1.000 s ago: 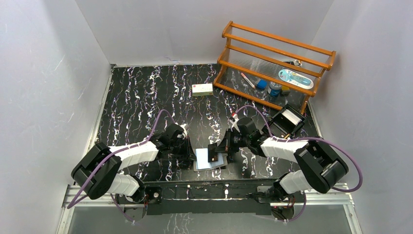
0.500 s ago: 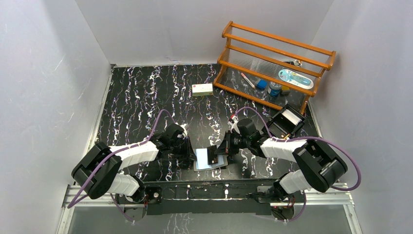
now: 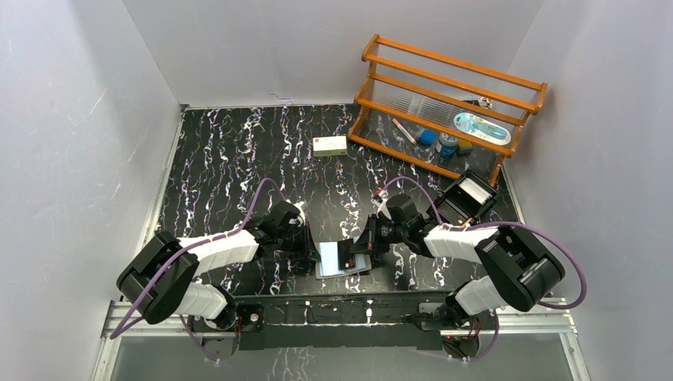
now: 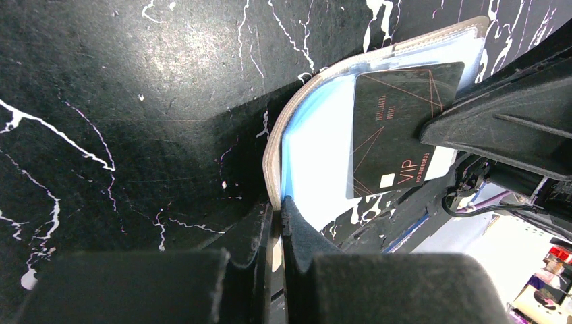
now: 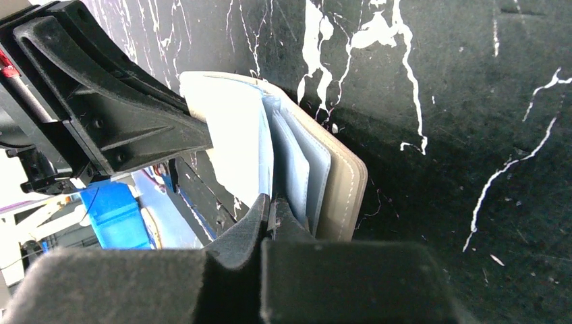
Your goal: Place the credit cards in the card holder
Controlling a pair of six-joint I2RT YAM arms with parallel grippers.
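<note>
1. From above, the card holder (image 3: pixel 332 263) is partly covered by the right gripper (image 3: pixel 347 255), and the left gripper (image 3: pixel 309 255) hides its left edge.
2. In the left wrist view, part of the dark card (image 4: pixel 394 128)'s right edge lies under the right gripper, which clamps it there. The card's smaller lettering is unreadable.
3. The left gripper's own fingers (image 4: pixel 303 246), closed on the holder's rim, are a dark blur cut off at the bottom edge.
4. In the right wrist view, the card is hidden between the blurred, closed fingers (image 5: pixel 236 233).
5. The small items on the wooden rack (image 3: pixel 444 83) can partly be identified.
6. The red mark on the white box (image 3: pixel 329 145) is unreadable.
</note>
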